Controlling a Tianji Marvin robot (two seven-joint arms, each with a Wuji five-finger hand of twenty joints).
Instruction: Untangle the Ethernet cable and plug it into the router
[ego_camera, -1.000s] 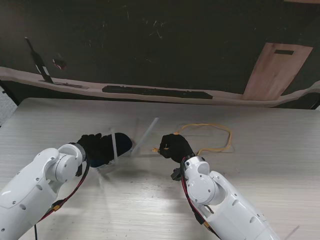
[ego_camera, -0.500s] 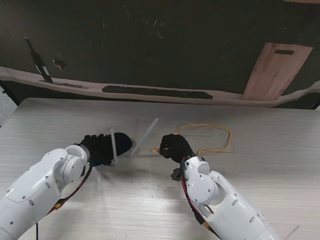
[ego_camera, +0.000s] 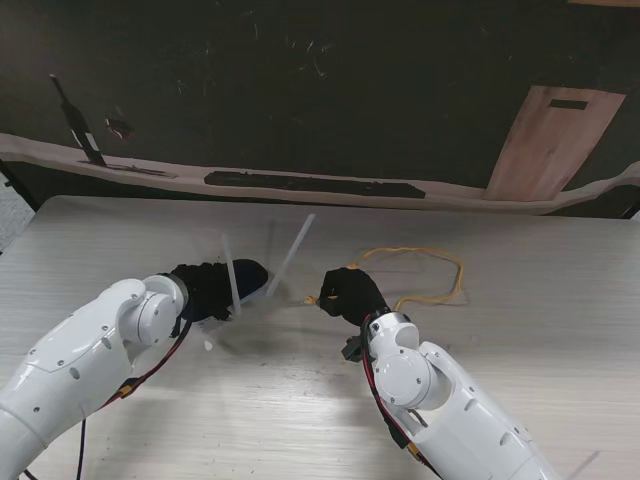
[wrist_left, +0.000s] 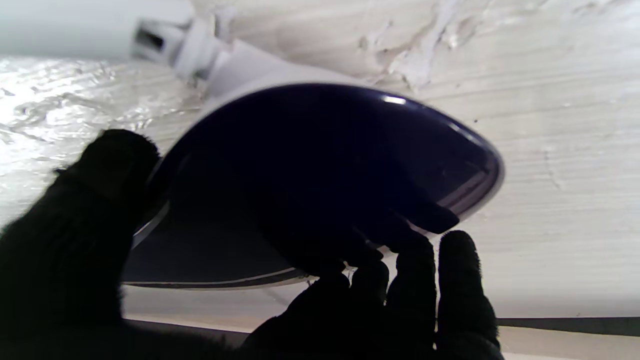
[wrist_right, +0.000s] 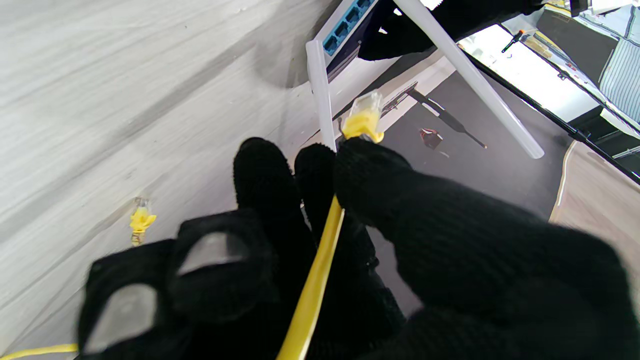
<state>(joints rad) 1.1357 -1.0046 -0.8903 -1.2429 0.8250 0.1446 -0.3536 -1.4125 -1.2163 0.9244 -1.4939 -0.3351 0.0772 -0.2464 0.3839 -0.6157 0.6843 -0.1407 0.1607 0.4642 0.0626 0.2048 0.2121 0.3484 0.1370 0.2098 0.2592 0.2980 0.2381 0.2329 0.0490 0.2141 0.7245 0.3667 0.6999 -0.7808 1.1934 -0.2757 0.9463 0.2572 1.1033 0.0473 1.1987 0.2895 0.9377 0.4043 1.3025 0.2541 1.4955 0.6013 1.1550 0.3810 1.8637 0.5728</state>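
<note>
The left hand (ego_camera: 205, 290) has its fingers (wrist_left: 450, 280) clamped on the router (wrist_left: 320, 180); the right hand (ego_camera: 350, 295) pinches the yellow Ethernet plug (wrist_right: 364, 116) just past its fingertips; next, line it up with the blue ports (wrist_right: 345, 30).

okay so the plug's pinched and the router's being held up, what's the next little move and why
Probably ease the right robot hand forward to line the yellow plug up with the blue ports. The left robot hand holds the router tilted, ports facing the plug, with a gap and a white antenna between.
</note>
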